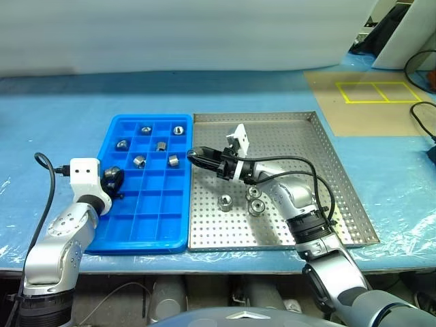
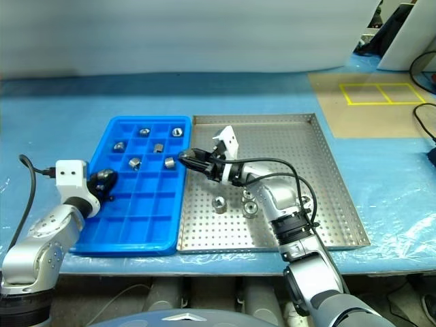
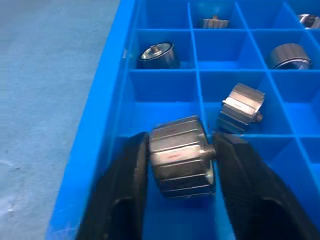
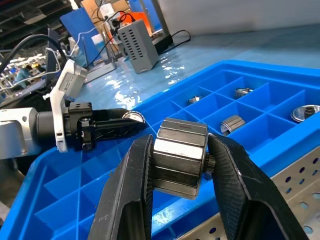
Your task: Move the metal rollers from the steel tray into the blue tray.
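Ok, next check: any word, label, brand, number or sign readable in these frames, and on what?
None can be read.
The blue tray, the steel tray and the metal rollers bear no print.
The yellow tape rectangles on the brown board are plain lines.
Background equipment in the right wrist view: no legible text.

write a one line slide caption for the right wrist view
Right gripper clamps a metal roller above the blue tray, with the left gripper opposite.

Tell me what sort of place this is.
Probably an industrial workshop or test bench: a perforated grey steel tray, a blue compartmented plastic tray holding shiny ribbed metal rollers, and yellow floor-marking tape.
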You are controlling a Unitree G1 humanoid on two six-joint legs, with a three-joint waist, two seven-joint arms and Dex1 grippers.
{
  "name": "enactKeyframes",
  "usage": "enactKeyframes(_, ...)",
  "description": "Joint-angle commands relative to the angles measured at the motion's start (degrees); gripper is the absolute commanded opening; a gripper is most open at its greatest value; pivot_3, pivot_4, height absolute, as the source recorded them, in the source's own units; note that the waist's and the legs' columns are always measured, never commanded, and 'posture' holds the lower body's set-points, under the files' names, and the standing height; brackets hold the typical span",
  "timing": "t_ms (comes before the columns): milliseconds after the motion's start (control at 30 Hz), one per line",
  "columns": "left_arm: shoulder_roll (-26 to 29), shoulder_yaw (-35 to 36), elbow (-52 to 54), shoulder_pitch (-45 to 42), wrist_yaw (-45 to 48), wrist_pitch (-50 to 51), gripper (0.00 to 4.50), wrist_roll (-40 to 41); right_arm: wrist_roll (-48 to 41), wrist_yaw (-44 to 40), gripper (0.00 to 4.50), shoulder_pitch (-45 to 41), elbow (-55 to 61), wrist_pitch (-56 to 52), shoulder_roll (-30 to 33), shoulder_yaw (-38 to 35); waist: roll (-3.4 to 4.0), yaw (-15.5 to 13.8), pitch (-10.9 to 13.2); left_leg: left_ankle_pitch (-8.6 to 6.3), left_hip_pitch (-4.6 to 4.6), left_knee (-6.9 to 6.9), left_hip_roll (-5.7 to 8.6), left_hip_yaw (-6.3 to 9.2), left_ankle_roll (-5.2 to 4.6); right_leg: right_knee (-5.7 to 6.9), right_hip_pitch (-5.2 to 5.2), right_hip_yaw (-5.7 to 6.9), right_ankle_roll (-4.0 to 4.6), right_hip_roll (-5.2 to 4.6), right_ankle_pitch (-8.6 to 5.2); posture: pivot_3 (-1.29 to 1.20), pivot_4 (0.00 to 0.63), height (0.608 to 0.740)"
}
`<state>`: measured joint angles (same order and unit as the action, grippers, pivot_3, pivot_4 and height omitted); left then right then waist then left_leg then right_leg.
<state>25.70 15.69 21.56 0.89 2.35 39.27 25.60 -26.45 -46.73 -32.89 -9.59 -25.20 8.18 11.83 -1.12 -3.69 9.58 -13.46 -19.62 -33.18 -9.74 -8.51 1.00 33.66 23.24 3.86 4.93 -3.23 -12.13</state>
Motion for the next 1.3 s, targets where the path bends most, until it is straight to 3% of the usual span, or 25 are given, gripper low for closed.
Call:
enactKeyframes(33, 1.07, 3.11, 0.6, -1.35, 0.5, -0.45, 3.57, -1.04, 0.12, 0.02, 1.31, -1.47, 2.66, 1.53, -1.81, -0.54, 0.0, 0.14, 0.0, 0.01, 0.01, 0.0, -0.02, 0.0, 0.02, 0.0, 0.0, 0.0, 0.03, 0.01, 0.02, 0.07, 0.15, 0.74)
enactKeyframes(367, 6.38, 7.11, 0.68, -4.23, 15.85, -7.74, 3.57, 3.15, 7.2, -3.41, 1.31, -6.6, -3.98, 4.45, -5.14, 5.15, -0.01, 0.46, 0.0, 0.08, 0.03, 0.08, 0.0, 0.03, 0.07, -0.04, 0.01, 0.04, 0.13, 0.01, 0.07, 0.12, 0.15, 0.74)
enactKeyframes(667, 6.64, 8.15, 1.04, -6.97, 18.05, -7.94, 3.6, 4.47, 13.48, -6.24, 4.31, -5.39, -5.94, 8.39, -4.36, 9.54, 0.0, -0.13, 0.0, 0.08, 0.03, 0.07, 0.0, 0.03, 0.1, 0.01, 0.03, 0.03, 0.14, 0.01, 0.08, 0.12, 0.15, 0.74)
enactKeyframes(700, 6.56, 7.9, 1.0, -7.01, 18.11, -7.93, 3.6, 4.35, 13.68, -6.0, 4.44, -5.16, -5.93, 8.46, -4.41, 9.24, 0.0, -0.15, 0.0, 0.08, 0.04, 0.07, -0.01, 0.03, 0.14, 0.04, 0.03, 0.03, 0.14, 0.01, 0.08, 0.12, 0.15, 0.74)
enactKeyframes(867, 5.33, 5.91, 1.68, -9.2, 20.44, -8.26, 3.6, 6.6, 10.3, -5.37, 4.44, -3.9, -2.61, 5.39, -4.22, 5.07, 0.0, -0.25, 0.0, 0.07, 0.05, 0.07, 0.0, 0.02, 0.19, 0.07, 0.02, 0.02, 0.15, 0.0, 0.09, 0.12, 0.15, 0.74)
enactKeyframes(1000, 4.34, 1.9, 1.03, -13.19, 23.47, -8.24, 3.6, 7.79, 9.64, -5.72, 4.44, -2.95, -0.22, 3.58, -0.06, 1.9, -0.01, -0.61, 0.0, 0.11, 0.19, 0.04, 0.05, 0.02, 0.13, 0.08, 0.01, 0.02, 0.19, -0.02, 0.11, 0.04, 0.15, 0.74)
enactKeyframes(1300, 2.39, -15.86, -4.8, -20.98, 36.68, -8.75, 3.6, 5.55, 4.44, -8.99, 4.44, 8.11, 16.63, -8.72, 18.4, -5.09, 0.04, 0.99, 0.0, 0.19, 0.18, 0.08, 0.05, -0.09, -0.04, 0.06, -0.05, -0.11, 0.2, 0.02, 0.13, -0.11, 0.15, 0.74)
